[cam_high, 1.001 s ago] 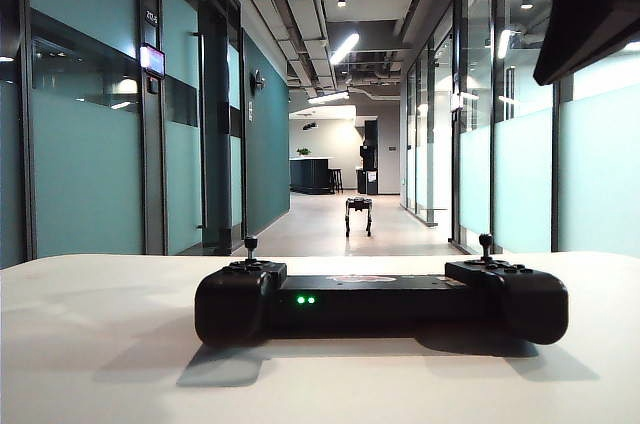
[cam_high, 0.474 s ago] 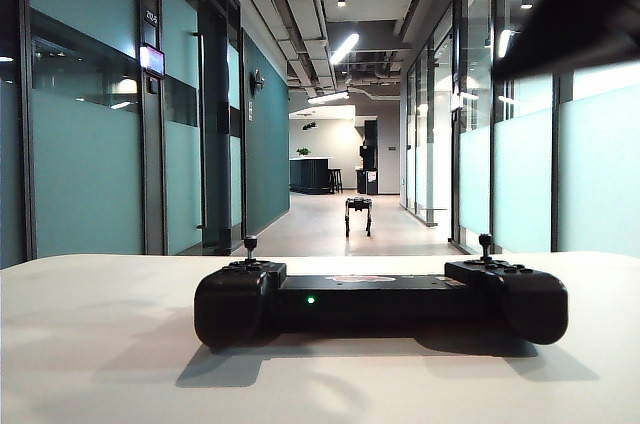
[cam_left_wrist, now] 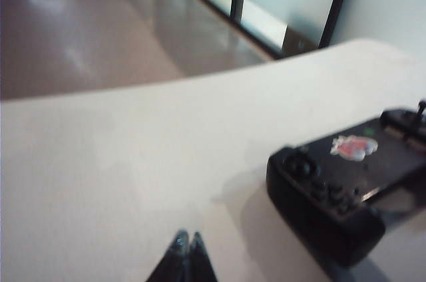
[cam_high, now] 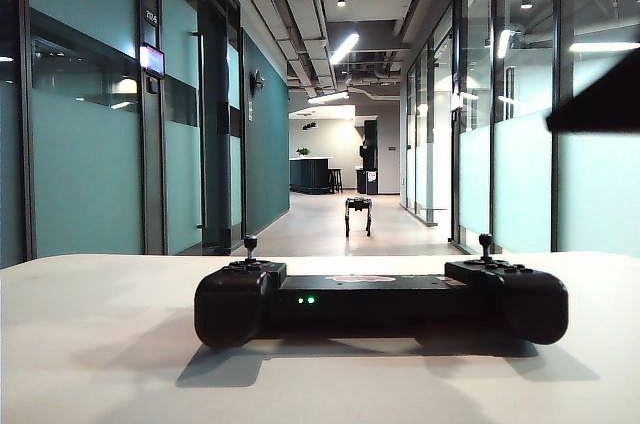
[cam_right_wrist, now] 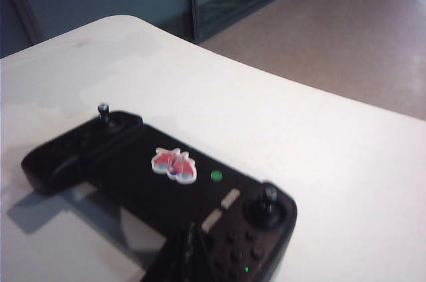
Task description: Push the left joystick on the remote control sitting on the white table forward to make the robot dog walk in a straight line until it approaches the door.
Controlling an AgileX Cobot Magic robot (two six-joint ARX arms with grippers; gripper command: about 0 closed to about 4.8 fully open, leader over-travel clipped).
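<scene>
The remote control (cam_high: 381, 299) lies flat on the white table (cam_high: 90, 344), low and centred in the exterior view, two green lights glowing on its front near its left half. The left joystick (cam_high: 250, 246) stands upright on that left half, untouched. The right joystick (cam_high: 485, 244) stands upright on the other end.

The left gripper (cam_left_wrist: 184, 241) hovers above bare tabletop with its fingers pressed together on nothing, well to the side of the controller's near end. The right gripper (cam_right_wrist: 190, 235) is likewise clenched and empty, its tips above the controller's edge just beside the right joystick. In the exterior view only a dark blurred piece of the right arm (cam_high: 600, 104) shows at the right edge, well above the controller.

Down the corridor (cam_high: 330, 224), the robot dog (cam_high: 358, 214) stands small on the floor, beyond the table.
</scene>
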